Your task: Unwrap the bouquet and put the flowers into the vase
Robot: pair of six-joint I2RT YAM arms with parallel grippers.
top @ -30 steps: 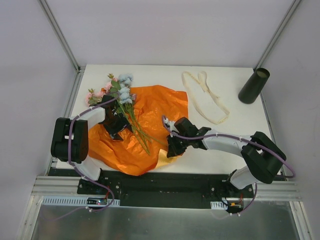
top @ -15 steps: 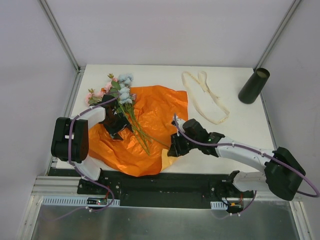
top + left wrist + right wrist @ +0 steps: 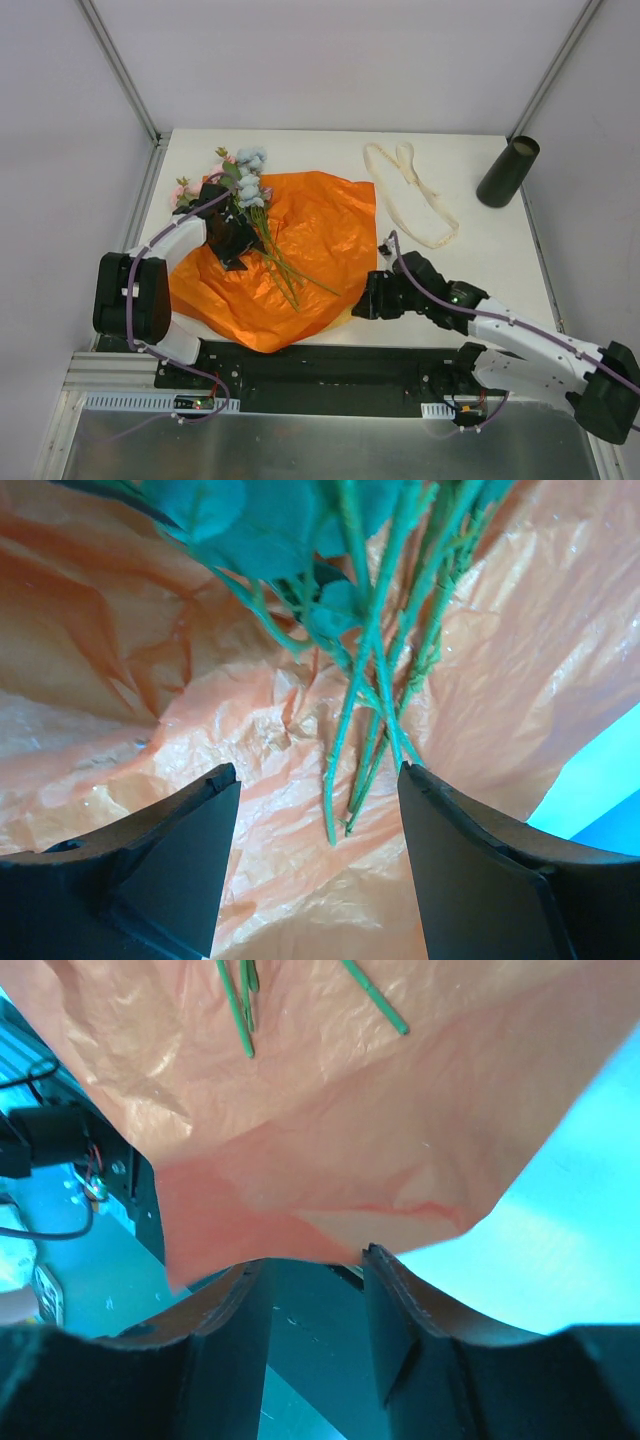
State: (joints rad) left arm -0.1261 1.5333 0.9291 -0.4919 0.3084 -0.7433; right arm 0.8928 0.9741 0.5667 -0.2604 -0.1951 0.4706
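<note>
The bouquet lies unwrapped: its orange paper (image 3: 310, 240) is spread flat on the white table, and the flowers (image 3: 246, 175) lie on its left part, blooms toward the back. Green stems (image 3: 372, 690) run between the fingers of my left gripper (image 3: 315, 777), which stands open over them, low above the paper (image 3: 200, 730). My right gripper (image 3: 367, 298) is at the paper's near right corner. It is open, and the paper edge (image 3: 330, 1210) lies just past its fingertips (image 3: 376, 1260). The dark vase (image 3: 508, 171) stands at the back right corner.
A cream ribbon (image 3: 412, 195) lies loose on the table between the paper and the vase. The paper's front corner hangs over the table's near edge above the black rail (image 3: 330, 365). Metal frame posts (image 3: 120, 70) rise at the back corners.
My right gripper rose and moved slightly to the right, opened, and let go of the paper corner. The left gripper shifted slightly toward the blooms, still open.
</note>
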